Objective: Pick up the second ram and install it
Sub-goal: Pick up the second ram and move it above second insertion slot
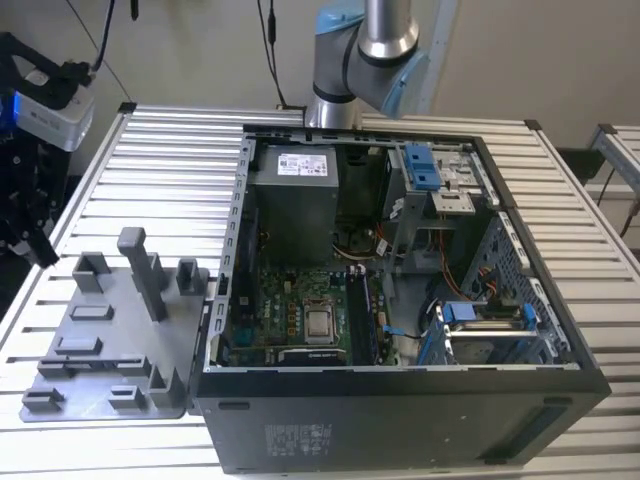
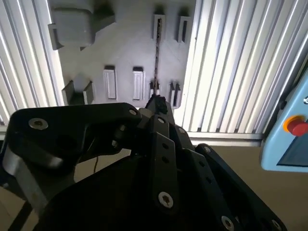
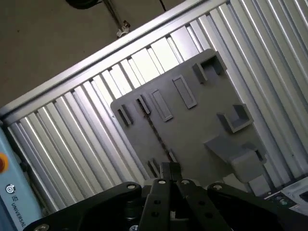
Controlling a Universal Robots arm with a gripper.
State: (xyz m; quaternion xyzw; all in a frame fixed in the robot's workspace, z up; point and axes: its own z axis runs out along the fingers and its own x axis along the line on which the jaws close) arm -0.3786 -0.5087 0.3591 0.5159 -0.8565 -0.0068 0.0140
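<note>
Well, in the exterior view the grey fixture plate lies on the slatted worktop just beside the open computer case. In the second wrist view my fingers look pressed together and empty, high above the second ram, a thin dark stick standing on edge in the plate's slots. In the first wrist view it is a narrow dark line. For this pickup, I judge I should square up to its flat faces and grip mid-length.
</note>
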